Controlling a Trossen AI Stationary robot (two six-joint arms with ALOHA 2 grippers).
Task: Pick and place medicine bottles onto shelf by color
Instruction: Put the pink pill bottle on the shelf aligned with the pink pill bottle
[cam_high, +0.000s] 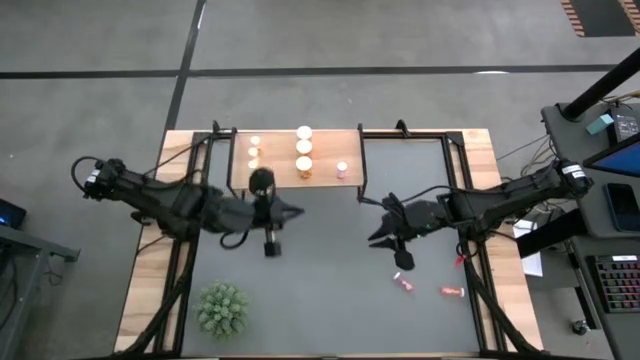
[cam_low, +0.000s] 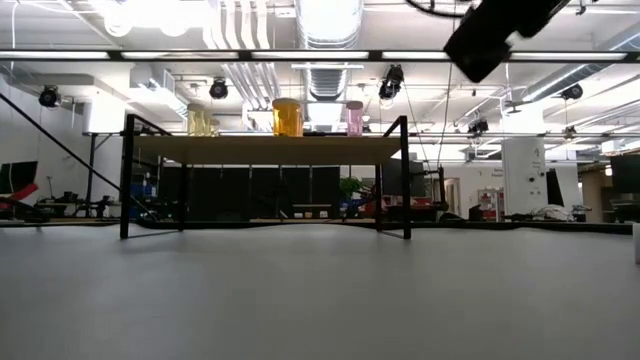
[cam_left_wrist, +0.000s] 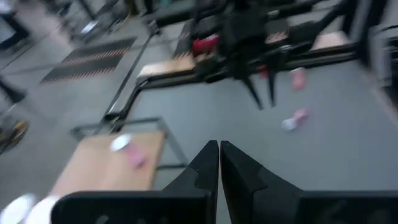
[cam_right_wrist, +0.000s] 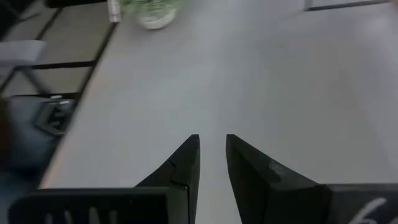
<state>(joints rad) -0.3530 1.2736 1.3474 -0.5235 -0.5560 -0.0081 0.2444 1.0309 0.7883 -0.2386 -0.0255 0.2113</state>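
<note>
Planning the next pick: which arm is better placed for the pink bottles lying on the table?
Right. The right claw hangs just beside the pink bottles; the left claw is across the table.

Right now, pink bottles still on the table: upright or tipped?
Tipped. The high view shows two pink bottles lying on their sides on the table, near the right hand. Both look elongated, cap at one end.

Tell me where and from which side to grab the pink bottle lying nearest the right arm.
Grip the pink bottle across its body, coming straight down from above. It lies on its side on the table, clear of the other fallen one, so turn the right end effector until its fingers straddle the short width.
</note>
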